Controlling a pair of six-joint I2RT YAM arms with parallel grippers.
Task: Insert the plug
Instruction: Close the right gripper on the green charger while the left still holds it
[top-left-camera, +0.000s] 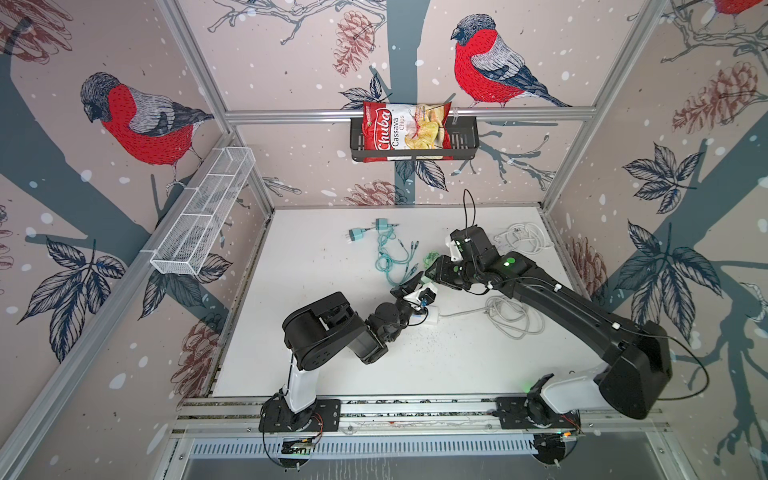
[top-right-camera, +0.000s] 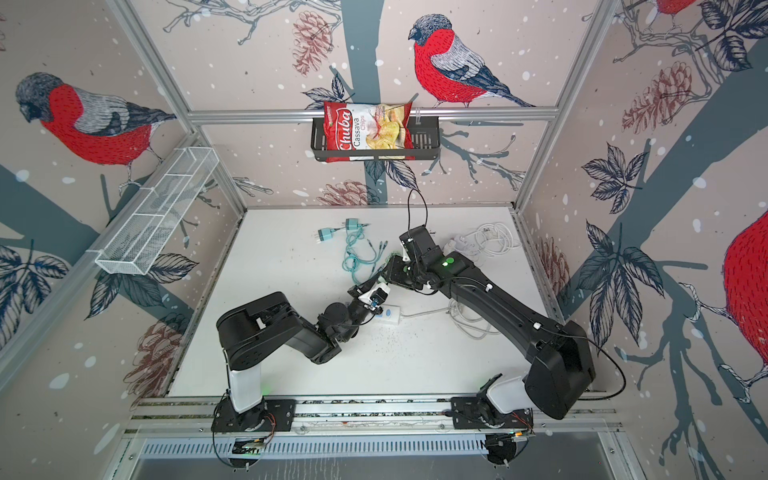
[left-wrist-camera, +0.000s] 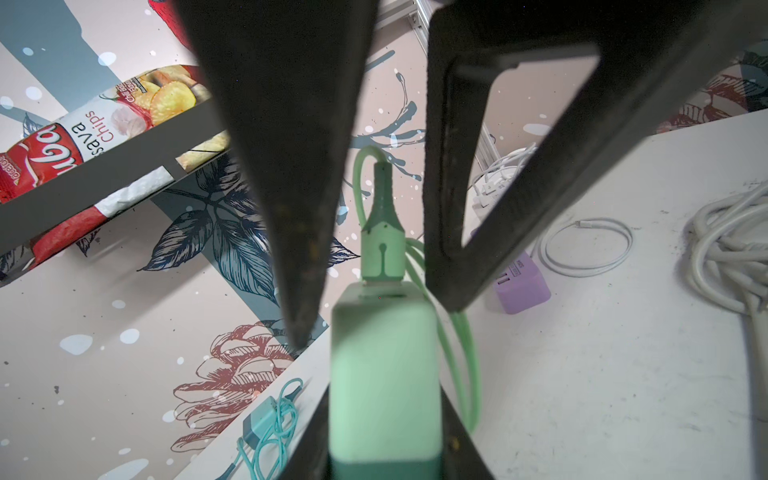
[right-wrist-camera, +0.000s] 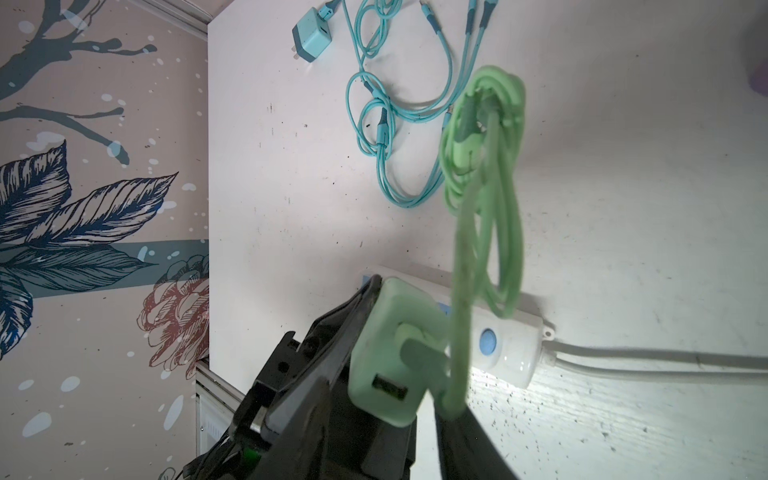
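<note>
Prongs of the plug (left-wrist-camera: 384, 374) are hidden, but they do not reach the strip (right-wrist-camera: 503, 338) well below on the table. Left gripper (top-left-camera: 409, 287) is clamped on the plug body, its arm folded low over the table (top-left-camera: 457, 365). Right gripper (left-wrist-camera: 376, 320) has its jaws apart on both sides of the cable (left-wrist-camera: 380, 232) connector without touching it, its arm stretched toward the middle.

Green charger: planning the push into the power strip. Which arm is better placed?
Left. The left gripper grips the green charger in the air; the right gripper only straddles its cable connector, open.
</note>
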